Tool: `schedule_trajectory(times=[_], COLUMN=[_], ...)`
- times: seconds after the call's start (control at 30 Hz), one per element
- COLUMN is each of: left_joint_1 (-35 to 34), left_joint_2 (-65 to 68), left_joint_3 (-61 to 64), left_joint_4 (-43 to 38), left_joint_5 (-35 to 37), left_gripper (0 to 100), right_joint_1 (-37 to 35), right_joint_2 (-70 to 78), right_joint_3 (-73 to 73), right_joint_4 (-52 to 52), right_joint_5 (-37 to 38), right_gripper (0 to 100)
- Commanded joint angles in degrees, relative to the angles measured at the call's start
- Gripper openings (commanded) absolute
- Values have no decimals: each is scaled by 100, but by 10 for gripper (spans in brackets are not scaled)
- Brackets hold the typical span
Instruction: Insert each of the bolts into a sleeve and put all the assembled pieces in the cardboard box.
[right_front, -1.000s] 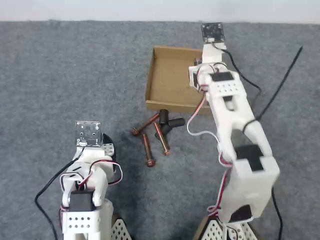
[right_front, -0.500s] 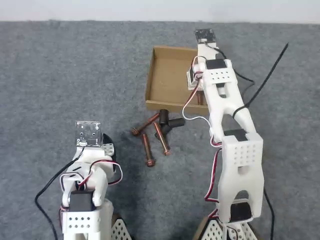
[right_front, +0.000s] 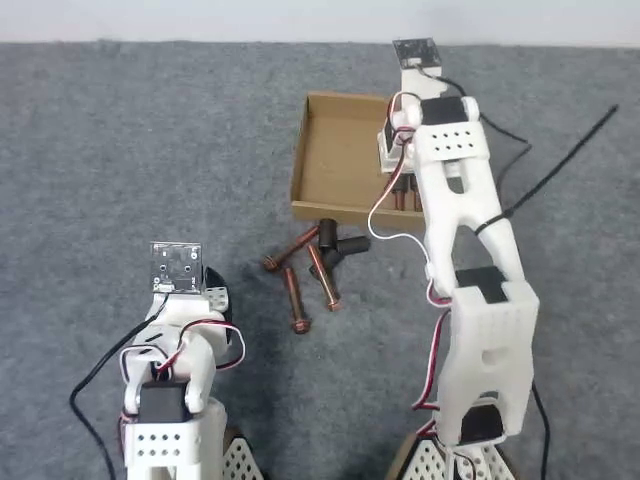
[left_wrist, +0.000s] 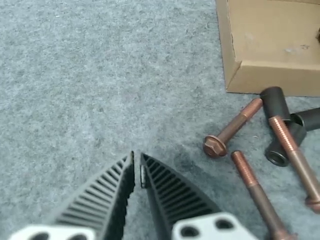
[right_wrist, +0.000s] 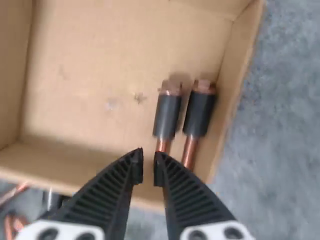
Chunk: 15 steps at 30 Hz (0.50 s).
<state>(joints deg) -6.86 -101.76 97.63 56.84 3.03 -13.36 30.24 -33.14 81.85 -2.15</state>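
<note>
your right gripper (right_wrist: 148, 157) has shifted over the cardboard box (right_wrist: 100, 60), fingers pressed together, empty. two assembled pieces (right_wrist: 167, 115) lie inside. left gripper (left_wrist: 137, 162) is closed too. three bolts (right_front: 293, 300) left outside.

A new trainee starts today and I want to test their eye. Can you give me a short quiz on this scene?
1. How many assembled pieces lie in the cardboard box?
2. Where are the loose bolts? A in the box; B on the carpet beside the box; C on the box's rim.
3. True or false: the left gripper holds a bolt.
Key: 1 two; 2 B; 3 false.
</note>
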Motion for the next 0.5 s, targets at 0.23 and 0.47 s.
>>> schedule_trajectory(times=[0.23,0.47], left_joint_1=[26,18], left_joint_2=[-141,-141], left_joint_3=[-101,-101], left_joint_4=[18,18], left_joint_5=[-35,-35], left_gripper=[18,18], right_joint_1=[-778,-1569], right_joint_2=[-1112,-2281], right_joint_3=[-158,1565], right_joint_4=[2097,2009], right_joint_5=[-26,413], right_gripper=[7,8])
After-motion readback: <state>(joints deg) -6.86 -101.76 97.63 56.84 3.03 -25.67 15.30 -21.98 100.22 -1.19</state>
